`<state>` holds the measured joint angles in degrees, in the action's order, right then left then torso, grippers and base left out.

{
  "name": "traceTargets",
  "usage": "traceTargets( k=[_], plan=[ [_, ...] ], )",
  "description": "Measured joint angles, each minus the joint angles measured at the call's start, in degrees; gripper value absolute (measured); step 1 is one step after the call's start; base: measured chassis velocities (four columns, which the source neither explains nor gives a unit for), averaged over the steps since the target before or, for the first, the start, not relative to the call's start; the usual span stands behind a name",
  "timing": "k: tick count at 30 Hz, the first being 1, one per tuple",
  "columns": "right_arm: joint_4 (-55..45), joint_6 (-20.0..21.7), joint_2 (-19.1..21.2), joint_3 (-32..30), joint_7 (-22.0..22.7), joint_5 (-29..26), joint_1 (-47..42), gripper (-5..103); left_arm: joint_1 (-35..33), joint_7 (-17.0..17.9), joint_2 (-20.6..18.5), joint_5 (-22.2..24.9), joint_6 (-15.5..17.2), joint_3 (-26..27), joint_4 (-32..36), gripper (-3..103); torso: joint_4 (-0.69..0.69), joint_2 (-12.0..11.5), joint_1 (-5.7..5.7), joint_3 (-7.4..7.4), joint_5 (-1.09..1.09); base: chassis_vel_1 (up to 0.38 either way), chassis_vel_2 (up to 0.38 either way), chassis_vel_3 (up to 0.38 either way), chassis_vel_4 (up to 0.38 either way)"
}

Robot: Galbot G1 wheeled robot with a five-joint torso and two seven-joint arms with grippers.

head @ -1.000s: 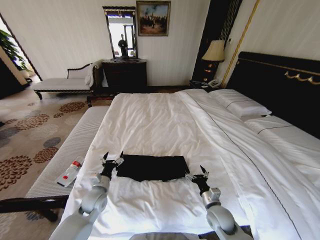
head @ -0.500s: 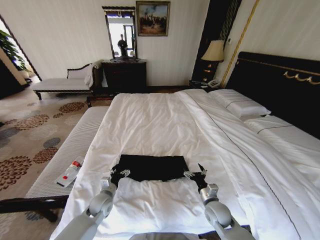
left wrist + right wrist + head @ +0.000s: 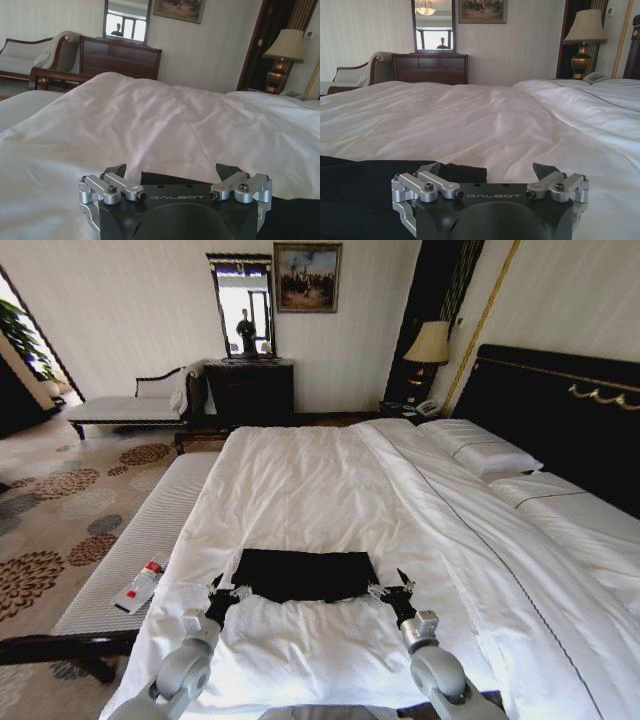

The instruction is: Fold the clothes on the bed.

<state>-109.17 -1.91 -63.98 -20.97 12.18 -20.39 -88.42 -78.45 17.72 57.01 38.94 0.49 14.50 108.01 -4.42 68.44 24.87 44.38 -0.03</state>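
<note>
The clothes, a black T-shirt (image 3: 300, 575), lie folded into a flat rectangle near the foot of the white bed (image 3: 300, 480). My left gripper (image 3: 226, 591) is open at the shirt's near left corner, low over the duvet. My right gripper (image 3: 393, 589) is open at the near right corner. In the left wrist view the left gripper (image 3: 171, 173) has its fingers spread, with black cloth (image 3: 292, 220) just ahead and to one side. In the right wrist view the right gripper (image 3: 489, 170) is spread too, the shirt (image 3: 360, 190) lying beside and in front of it.
A pale upholstered bench (image 3: 150, 530) runs along the bed's left side with a small red-and-white item (image 3: 140, 586) on it. Pillows (image 3: 480, 452) and the dark headboard (image 3: 560, 410) are at the right. A dresser (image 3: 250, 390), chaise (image 3: 130, 405) and lamp (image 3: 430, 342) stand by the far wall.
My left gripper dropped from beside the shirt's left edge to its near left corner, then eased slightly outward. The right gripper barely shifted. The shirt stays flat.
</note>
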Motion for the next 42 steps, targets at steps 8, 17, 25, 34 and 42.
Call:
traceTargets(
  k=[8,17,25,34,42],
  plan=[
    [-0.02,-0.05,-1.26,-0.9,0.09,0.14,-0.71,100,3.0,0.43,1.49,-1.93,4.76,-1.77,-11.56,100,0.0,0.0,0.01,0.0,-0.02,0.0,0.0,0.0,0.0],
    [-0.56,0.63,-2.19,-1.05,0.1,-2.98,-1.35,100,-7.68,-0.8,2.07,-8.08,-2.1,6.12,-2.61,100,0.01,0.0,0.0,0.0,0.0,0.0,0.0,0.0,0.0],
    [-5.84,10.43,-1.63,-3.31,0.18,-25.34,-1.68,100,-22.02,-3.71,9.58,-9.7,-9.71,16.82,7.82,100,0.0,0.0,-0.01,0.0,0.0,0.0,0.0,0.0,0.0],
    [-7.29,16.27,-4.49,-6.65,1.36,-42.15,0.19,100,-33.39,-4.25,16.95,-14.16,-15.84,21.2,9.82,100,0.02,0.0,-0.01,0.0,0.0,0.0,0.0,0.0,0.0],
    [-6.63,18.31,-7.78,-7.44,1.53,-45.98,-1.12,100,-35.95,-4.31,15.0,-15.93,-17.96,20.08,11.06,100,-0.01,0.0,0.0,0.0,0.0,0.0,0.0,0.0,0.0]
  ],
)
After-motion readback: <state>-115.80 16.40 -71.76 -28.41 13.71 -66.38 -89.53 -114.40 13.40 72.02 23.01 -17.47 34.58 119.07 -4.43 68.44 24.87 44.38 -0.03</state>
